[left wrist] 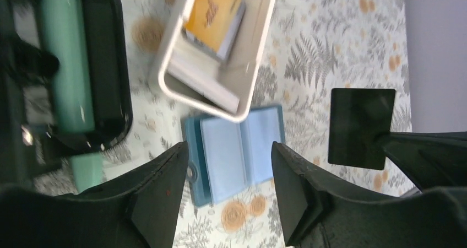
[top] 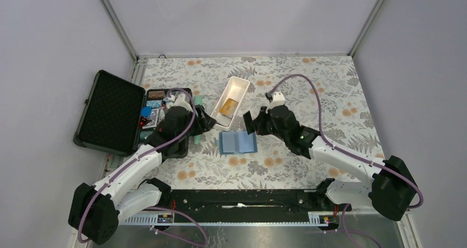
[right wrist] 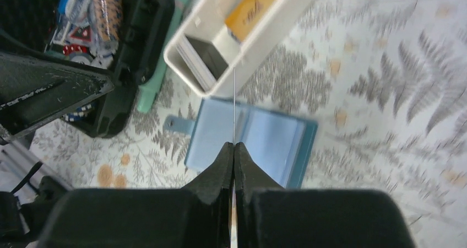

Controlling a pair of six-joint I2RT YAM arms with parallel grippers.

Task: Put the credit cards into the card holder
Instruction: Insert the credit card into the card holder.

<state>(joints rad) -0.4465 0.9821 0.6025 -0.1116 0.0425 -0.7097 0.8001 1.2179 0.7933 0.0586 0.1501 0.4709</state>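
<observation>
The teal-blue card holder [top: 238, 142] lies open on the floral table, its light blue pages up [left wrist: 237, 151] [right wrist: 259, 140]. My right gripper [top: 252, 124] [right wrist: 234, 146] is shut on the dark credit card [left wrist: 360, 127], held above the holder's right side; its own camera sees the card only edge-on as a thin line [right wrist: 234, 104]. The golden-orange credit card [top: 228, 107] [left wrist: 212, 11] [right wrist: 253, 11] lies in the white tray. My left gripper [top: 212, 122] [left wrist: 228, 176] hovers open and empty beside the tray's near end.
The long white tray [top: 238, 85] [left wrist: 165, 82] stands just behind the holder with more flat cards inside. The open black case [top: 110, 113] with small trinkets [top: 154, 107] sits at the left. A mint-green object [left wrist: 66, 66] lies along the case's edge.
</observation>
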